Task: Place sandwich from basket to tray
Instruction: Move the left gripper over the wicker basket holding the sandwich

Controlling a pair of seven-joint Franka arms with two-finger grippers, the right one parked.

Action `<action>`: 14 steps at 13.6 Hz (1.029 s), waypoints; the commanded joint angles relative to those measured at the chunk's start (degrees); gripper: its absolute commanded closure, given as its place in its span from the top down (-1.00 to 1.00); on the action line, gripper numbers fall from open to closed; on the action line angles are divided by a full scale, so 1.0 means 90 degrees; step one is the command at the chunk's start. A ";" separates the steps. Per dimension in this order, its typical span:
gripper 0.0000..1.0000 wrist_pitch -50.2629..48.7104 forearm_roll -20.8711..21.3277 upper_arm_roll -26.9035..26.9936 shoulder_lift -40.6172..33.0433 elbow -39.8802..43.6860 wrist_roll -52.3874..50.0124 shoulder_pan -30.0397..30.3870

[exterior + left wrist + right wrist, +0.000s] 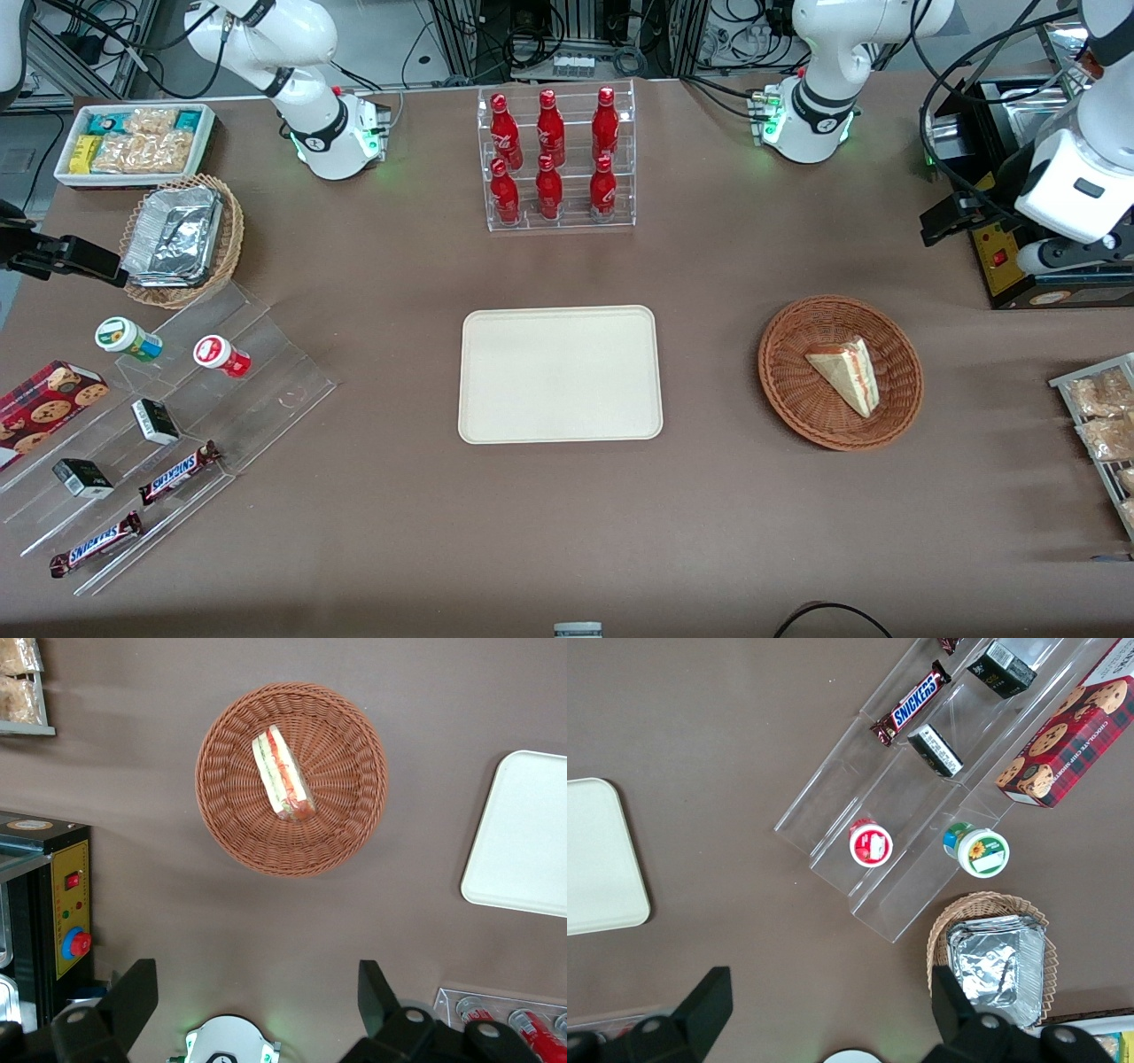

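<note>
The sandwich (846, 372) lies in the basket (797, 403), right of centre in the front view, cut side up. The tray (560, 374) sits on the worktop (567, 532) at 9 o'clock from the basket, apart from it. The pincer (257, 992) hangs above the worktop near the basket, fingers (133, 992) apart, holding nothing.

Gripper (257, 992) hangs high, fingers spread, above bare surface (709, 292). Nothing stands between basket (788, 390) and tray (560, 373). Bottle rack (556, 159) stands farther from the front camera.
</note>
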 commanded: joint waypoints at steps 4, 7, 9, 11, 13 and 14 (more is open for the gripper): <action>1.00 0.0016 0.0005 0.0024 0.0020 -0.0103 0.0101 -0.0039; 1.00 0.0590 0.0064 0.0044 0.0029 -0.0736 0.0033 -0.0039; 1.00 0.1331 0.0073 0.0044 0.0049 -0.1438 -0.0045 -0.0039; 1.00 0.2074 0.0073 0.0044 0.0078 -0.1928 -0.0210 -0.0039; 1.00 0.2651 0.0073 0.0053 0.0175 -0.2231 -0.0319 -0.0039; 1.00 0.2895 0.0073 0.0053 0.0263 -0.2339 -0.0541 -0.0039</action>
